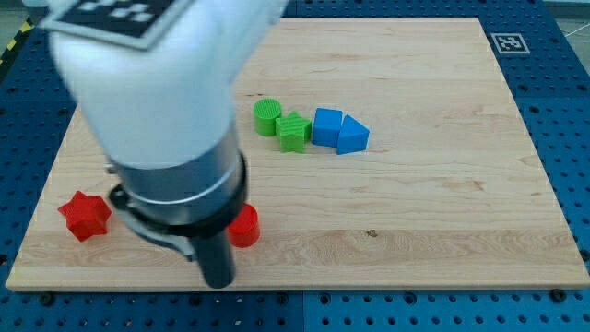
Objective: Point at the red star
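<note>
The red star [85,215] lies near the board's bottom-left corner. My arm fills the view's upper left, and its dark rod comes down to my tip [218,283] close to the board's bottom edge. The tip is well to the right of the red star and apart from it. A second red block [246,226], whose shape is partly hidden by the arm, sits just right of the rod and slightly above the tip.
A green cylinder [267,116], a green star-like block [294,131], a blue cube [326,126] and a blue triangular block [353,136] form a row in the middle of the wooden board [424,221]. A black-and-white marker [507,42] sits at the top-right corner.
</note>
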Robot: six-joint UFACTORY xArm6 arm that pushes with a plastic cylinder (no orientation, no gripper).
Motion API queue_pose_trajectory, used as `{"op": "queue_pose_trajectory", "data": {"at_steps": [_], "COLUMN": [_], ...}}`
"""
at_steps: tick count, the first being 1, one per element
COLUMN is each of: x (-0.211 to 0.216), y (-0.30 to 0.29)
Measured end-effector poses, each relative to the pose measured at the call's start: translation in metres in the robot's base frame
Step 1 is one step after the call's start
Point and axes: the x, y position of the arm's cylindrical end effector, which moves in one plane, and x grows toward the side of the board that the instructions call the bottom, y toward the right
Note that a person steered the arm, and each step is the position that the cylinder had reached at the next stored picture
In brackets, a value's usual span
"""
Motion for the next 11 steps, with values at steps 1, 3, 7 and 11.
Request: {"op": "queue_pose_trajectory", "data": {"at_steps": [1, 3, 7, 11], "x": [0.000, 0.000, -0.040, -0.050], "y": [-0.039, -0.127, -0.210, -0.134]}}
